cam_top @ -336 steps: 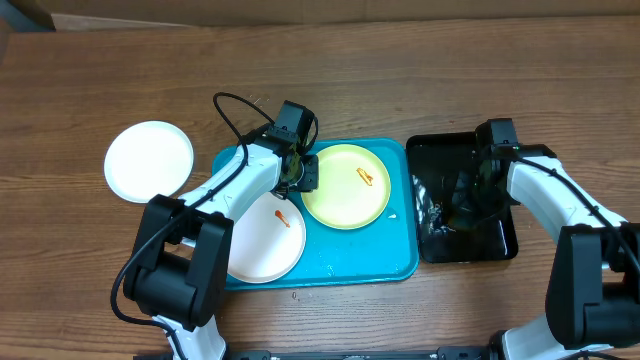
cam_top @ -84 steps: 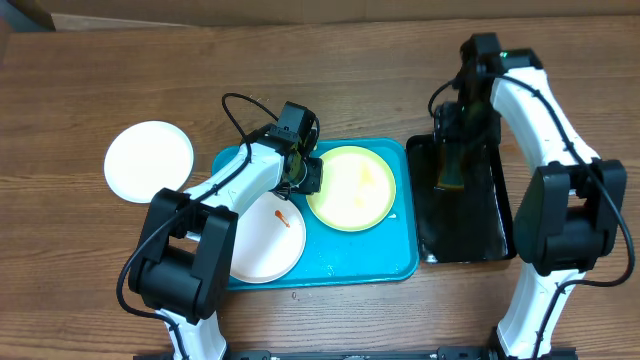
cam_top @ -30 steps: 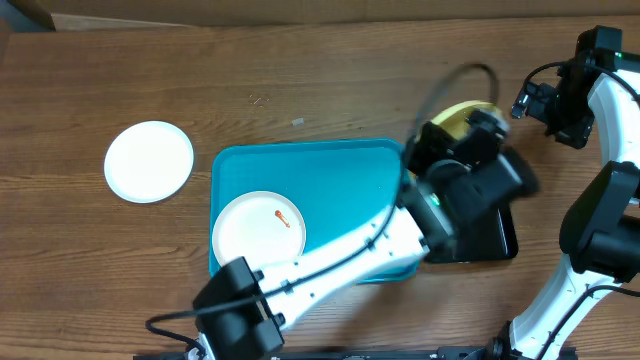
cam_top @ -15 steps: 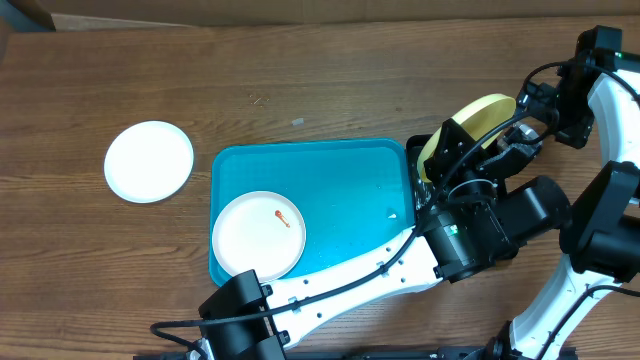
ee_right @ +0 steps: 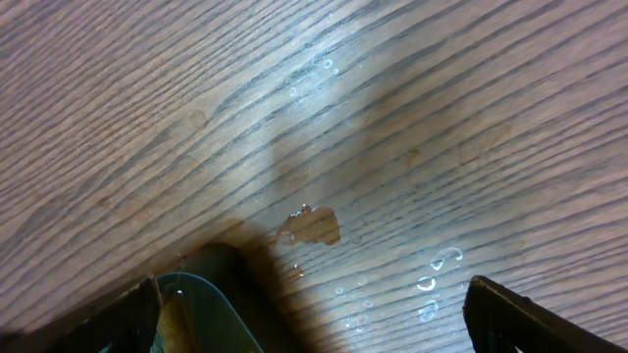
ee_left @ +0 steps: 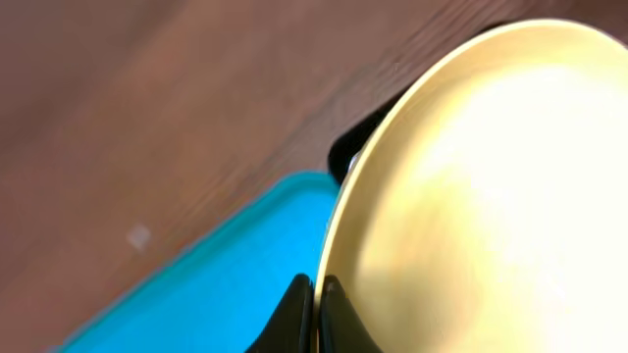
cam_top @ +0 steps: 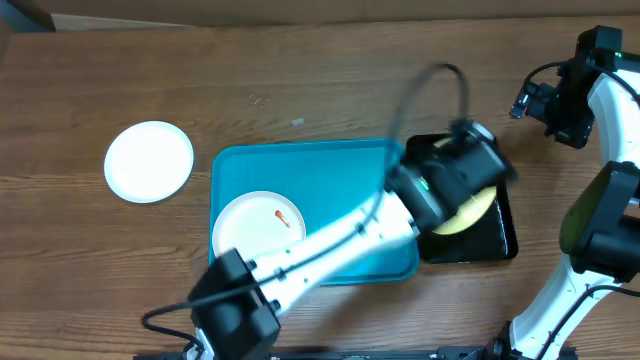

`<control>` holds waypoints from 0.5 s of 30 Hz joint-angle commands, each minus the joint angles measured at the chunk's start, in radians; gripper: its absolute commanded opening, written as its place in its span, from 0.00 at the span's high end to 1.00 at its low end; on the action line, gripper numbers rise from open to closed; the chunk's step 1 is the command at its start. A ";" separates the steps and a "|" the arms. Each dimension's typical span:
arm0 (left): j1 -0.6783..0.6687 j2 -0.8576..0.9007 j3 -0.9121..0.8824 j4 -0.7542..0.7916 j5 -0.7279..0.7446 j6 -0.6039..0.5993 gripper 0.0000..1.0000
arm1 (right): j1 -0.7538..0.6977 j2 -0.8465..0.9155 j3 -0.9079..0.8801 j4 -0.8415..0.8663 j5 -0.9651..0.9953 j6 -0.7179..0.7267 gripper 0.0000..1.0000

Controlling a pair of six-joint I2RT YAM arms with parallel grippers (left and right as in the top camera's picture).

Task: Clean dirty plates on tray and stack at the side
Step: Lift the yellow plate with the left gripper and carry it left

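My left gripper (cam_top: 452,186) reaches across to the right and is shut on the rim of the pale yellow-green plate (cam_top: 466,210), which hangs over the black tray (cam_top: 503,240). In the left wrist view the two fingers (ee_left: 297,316) pinch the plate (ee_left: 491,196) edge, with the turquoise tray (ee_left: 216,284) behind. One white plate (cam_top: 258,235) with a red-orange smear lies on the turquoise tray (cam_top: 330,170). Another white plate (cam_top: 150,162) sits on the table at the left. My right gripper (cam_top: 530,100) is open at the far right.
In the right wrist view the right gripper (ee_right: 314,324) hovers over bare wood with water droplets (ee_right: 432,265). A greenish, see-through thing (ee_right: 196,314) shows beside its left finger (ee_right: 128,319); I cannot tell what it is. The left arm (cam_top: 330,245) crosses the turquoise tray.
The left arm has lifted the yellow-green plate from the turquoise tray and carried it over the black tray. The right arm has risen a little, moved to the right and opened its gripper.
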 commanded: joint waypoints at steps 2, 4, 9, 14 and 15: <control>0.251 0.005 0.023 -0.064 0.447 -0.180 0.96 | -0.001 -0.023 0.016 0.002 -0.005 0.007 0.00; 0.378 0.005 0.023 -0.106 0.584 -0.196 0.96 | -0.001 -0.023 0.016 0.002 -0.005 0.007 0.00; 0.714 0.005 0.023 -0.211 0.735 -0.196 0.96 | -0.001 -0.023 0.016 0.002 -0.005 0.007 0.00; 1.011 0.005 0.020 -0.308 0.710 -0.195 0.96 | -0.001 -0.023 0.016 0.002 -0.005 0.007 0.00; 1.066 0.005 0.020 -0.322 0.704 -0.195 0.96 | -0.001 -0.023 0.016 0.002 -0.005 0.007 0.00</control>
